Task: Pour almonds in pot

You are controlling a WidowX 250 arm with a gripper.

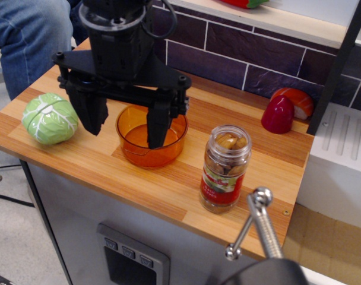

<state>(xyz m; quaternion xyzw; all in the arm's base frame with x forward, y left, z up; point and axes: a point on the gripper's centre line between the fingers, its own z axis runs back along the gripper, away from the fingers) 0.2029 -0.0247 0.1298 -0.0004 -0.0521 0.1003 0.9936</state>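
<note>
A clear plastic jar of almonds (224, 168) with a red and green label stands upright near the front right of the wooden counter. The orange translucent pot (151, 138) sits at the counter's middle, left of the jar. My black gripper (124, 124) hangs open over the pot's left side, well apart from the jar. One finger (158, 123) is in front of the pot's inside, the other (90, 108) is to the pot's left. It holds nothing.
A green cabbage (50, 119) lies at the counter's left. A red and orange object (286, 109) sits at the back right by a black post. A metal clamp handle (259, 221) sticks up at the front right. A person's jeans (26, 35) show at the back left.
</note>
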